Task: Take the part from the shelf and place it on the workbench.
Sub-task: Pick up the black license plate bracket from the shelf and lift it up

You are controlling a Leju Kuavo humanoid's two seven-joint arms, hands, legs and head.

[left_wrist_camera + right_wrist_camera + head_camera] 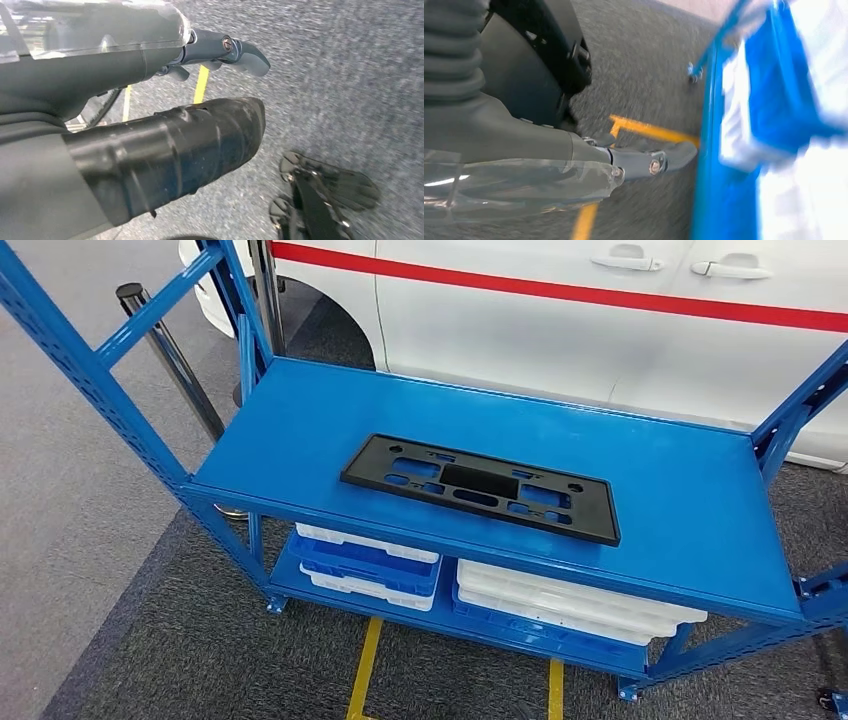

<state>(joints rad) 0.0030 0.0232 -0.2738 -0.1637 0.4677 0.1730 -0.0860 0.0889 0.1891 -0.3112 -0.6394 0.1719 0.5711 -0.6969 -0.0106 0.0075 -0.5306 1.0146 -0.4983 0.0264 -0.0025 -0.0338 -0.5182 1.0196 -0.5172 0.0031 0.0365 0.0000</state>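
Note:
The part (480,488) is a flat black rectangular plate with several cutouts. It lies flat in the middle of the top board of the blue shelf (660,460). In the left wrist view my left hand (175,145) hangs over grey carpet, its thick thumb and its fingers (240,52) apart, holding nothing. In the right wrist view my right hand (574,155) hangs low beside the blue shelf frame (719,190), one finger (659,160) stretched out towards it and nothing in its grasp.
White and blue trays (370,562) are stacked on the shelf's lower board, with more trays (570,605) to their right. A white vehicle with a red stripe (560,330) stands behind the shelf. A metal post (170,355) stands at the left. Yellow lines (365,670) mark the carpet.

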